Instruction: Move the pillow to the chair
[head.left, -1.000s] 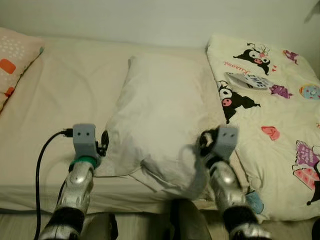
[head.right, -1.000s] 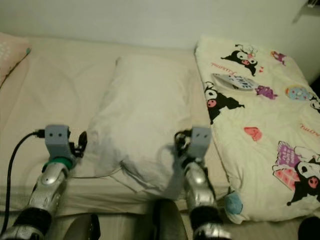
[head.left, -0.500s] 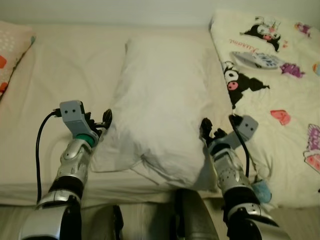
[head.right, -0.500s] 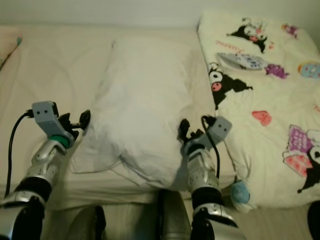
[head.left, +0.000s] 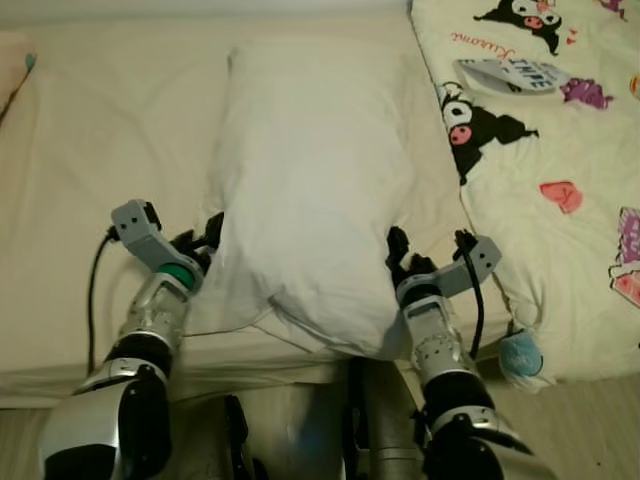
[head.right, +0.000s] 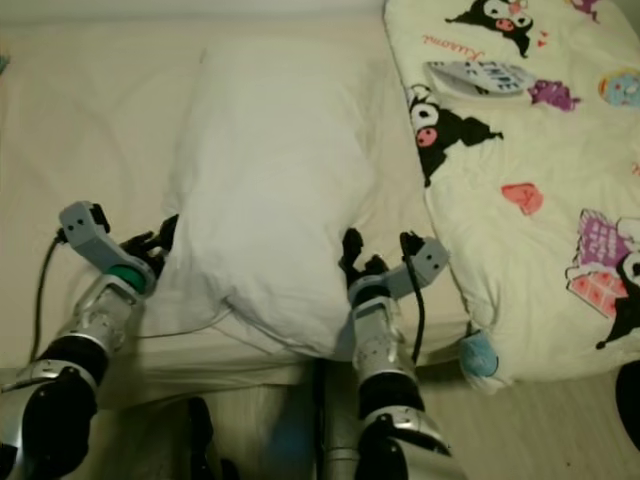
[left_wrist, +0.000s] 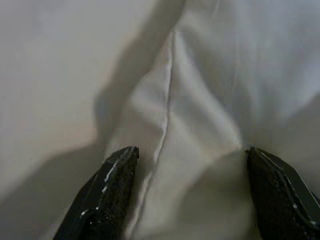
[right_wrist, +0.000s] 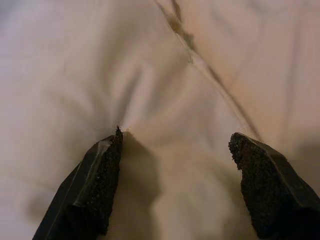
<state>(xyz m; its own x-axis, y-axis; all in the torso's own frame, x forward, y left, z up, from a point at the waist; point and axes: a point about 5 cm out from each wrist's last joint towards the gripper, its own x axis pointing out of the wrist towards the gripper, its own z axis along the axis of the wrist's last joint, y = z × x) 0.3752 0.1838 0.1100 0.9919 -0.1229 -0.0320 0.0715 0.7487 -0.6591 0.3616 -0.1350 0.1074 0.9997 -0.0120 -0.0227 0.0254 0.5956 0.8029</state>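
both pairs of jaws stand spread wide with nothing clamped between them, one gripper on each long side of the white pillow (head.left: 305, 190). near the bed's front edge, on the left, the left gripper (head.left: 200, 240) touches the pillow's left flap, and in the left wrist view its two black fingers (left_wrist: 107, 195) straddle the seam of that flap, cloth lying between them but not pinched. the pillow lies lengthwise on the cream bed (head.left: 90, 190), running from the far edge down to the front edge, where its near end hangs slightly over. on its right side the right gripper (head.left: 400, 255) presses against the pillow's edge near the front, and in the right wrist view its fingers (right_wrist: 97, 185) are set apart over creased white fabric. further right, a cartoon-print quilt (head.left: 560, 170) covers the bed's right part, just beside the pillow, with a flat, lettered grey-and-white shape on it near the far edge.
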